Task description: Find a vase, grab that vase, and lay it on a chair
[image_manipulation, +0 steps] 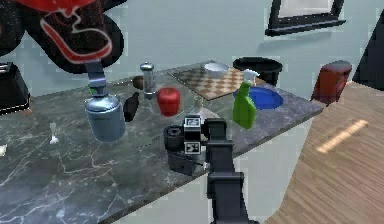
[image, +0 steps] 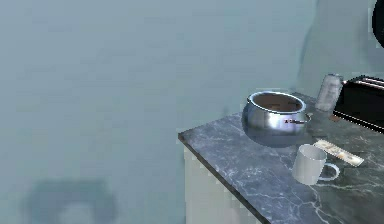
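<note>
Gripper [image_manipulation: 176,148] at marble counter [image_manipulation: 60,170]; blue-grey vessel [image_manipulation: 105,118], my likeliest vase, stands upright toward the arm side view's left. Nothing's held.

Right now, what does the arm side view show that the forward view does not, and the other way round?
Arm side view: the arm, its tool, a green spray bottle, a chessboard, a red apple and a blue dish. Forward view: an open steel pot and a white mug. Both: the dark marble countertop, and perhaps the same black appliance.
</note>
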Available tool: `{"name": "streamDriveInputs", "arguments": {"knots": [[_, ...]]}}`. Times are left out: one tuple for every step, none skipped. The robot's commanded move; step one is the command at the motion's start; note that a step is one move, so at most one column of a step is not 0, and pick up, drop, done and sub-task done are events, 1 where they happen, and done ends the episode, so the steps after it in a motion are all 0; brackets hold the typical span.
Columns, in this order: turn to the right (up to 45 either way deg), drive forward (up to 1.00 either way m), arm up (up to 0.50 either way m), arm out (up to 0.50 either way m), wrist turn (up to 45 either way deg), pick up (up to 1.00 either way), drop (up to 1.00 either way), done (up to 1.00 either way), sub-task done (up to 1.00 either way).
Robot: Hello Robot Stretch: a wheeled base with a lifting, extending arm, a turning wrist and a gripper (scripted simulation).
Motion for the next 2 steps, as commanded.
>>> {"name": "streamDriveInputs", "arguments": {"knots": [[0.0, 0.0, 0.1, 0.0, 0.0, 0.0, 0.0, 0.0, 0.0], [0.0, 0.0, 0.0, 0.0, -45.0, 0.0, 0.0, 0.0, 0.0]]}}
